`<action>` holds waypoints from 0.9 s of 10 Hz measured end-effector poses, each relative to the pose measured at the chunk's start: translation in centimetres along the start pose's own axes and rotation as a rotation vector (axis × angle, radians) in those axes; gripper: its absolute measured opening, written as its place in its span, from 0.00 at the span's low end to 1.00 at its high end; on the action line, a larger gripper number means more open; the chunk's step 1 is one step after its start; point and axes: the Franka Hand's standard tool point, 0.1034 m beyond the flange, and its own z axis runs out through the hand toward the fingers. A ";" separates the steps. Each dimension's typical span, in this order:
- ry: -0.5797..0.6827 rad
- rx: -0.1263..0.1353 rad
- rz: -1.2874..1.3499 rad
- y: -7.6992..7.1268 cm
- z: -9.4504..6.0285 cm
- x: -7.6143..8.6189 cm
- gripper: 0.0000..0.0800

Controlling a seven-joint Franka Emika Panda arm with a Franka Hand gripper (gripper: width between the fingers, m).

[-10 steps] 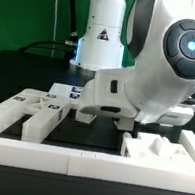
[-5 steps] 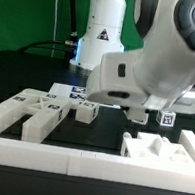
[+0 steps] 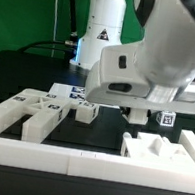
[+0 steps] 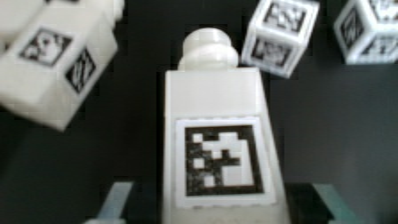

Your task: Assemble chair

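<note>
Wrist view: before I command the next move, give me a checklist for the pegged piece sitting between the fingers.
1. Pegged chair piece centred in the gripper: ok, one finger on each side.
2. Jaws closed on it: ok.
3. Its tag visible: ok, it faces the wrist camera.
4. Peg tip clear: ok, a dark gap separates it from the nearest tagged block.
5. Piece lifted off the table: ok, it shows below the gripper in the exterior view.
6. Slotted piece uncovered: ok, nothing on it, beside the border rail.
</note>
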 end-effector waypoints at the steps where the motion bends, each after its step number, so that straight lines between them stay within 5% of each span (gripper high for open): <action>1: 0.056 -0.001 0.005 -0.1 -0.9 -0.7 0.36; 4: 0.240 -0.001 0.008 -0.3 -4.7 -1.0 0.36; 9: 0.662 -0.021 0.011 0.1 -4.9 0.5 0.36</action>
